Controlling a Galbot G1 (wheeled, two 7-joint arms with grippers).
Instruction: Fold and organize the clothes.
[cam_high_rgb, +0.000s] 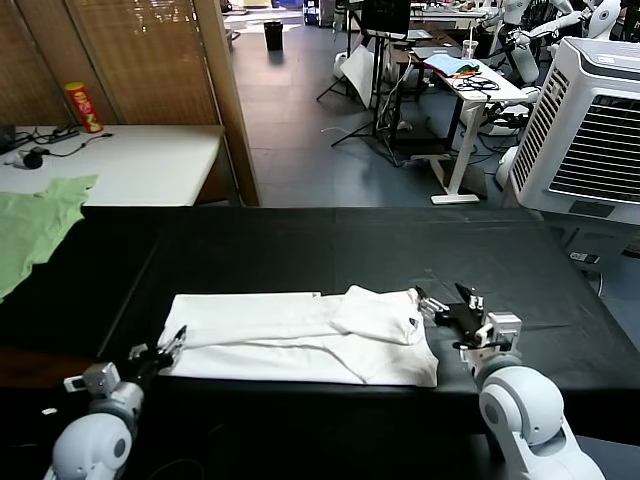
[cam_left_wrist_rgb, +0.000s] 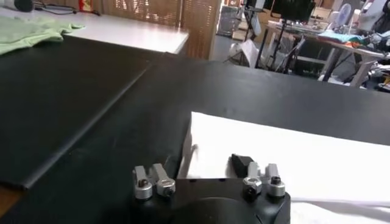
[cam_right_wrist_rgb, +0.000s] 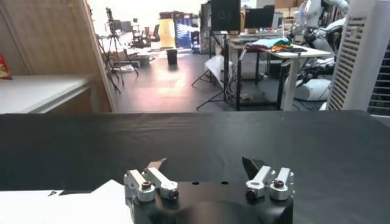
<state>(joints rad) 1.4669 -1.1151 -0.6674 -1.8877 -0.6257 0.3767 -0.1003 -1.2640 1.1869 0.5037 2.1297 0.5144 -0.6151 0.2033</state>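
The clothes, one white T-shirt (cam_high_rgb: 290, 335), lie folded into a long band on the black table (cam_high_rgb: 300, 245), a sleeve doubled over near the right end. My left gripper (cam_high_rgb: 175, 342) is at the shirt's left end. In the left wrist view its jaws (cam_left_wrist_rgb: 207, 163) stand partly apart astride the near corner of the shirt (cam_left_wrist_rgb: 292, 152), one dark fingertip (cam_left_wrist_rgb: 241, 163) resting on the cloth. My right gripper (cam_high_rgb: 443, 295) hovers open just beyond the shirt's right end; in its wrist view the gripper (cam_right_wrist_rgb: 203, 163) holds nothing, and the shirt (cam_right_wrist_rgb: 55, 207) shows at one corner.
A pale green garment (cam_high_rgb: 30, 225) drapes over the far left of the table. Behind it stands a white table (cam_high_rgb: 130, 160) with a red can (cam_high_rgb: 83, 107). A large white air cooler (cam_high_rgb: 590, 130) stands at the far right.
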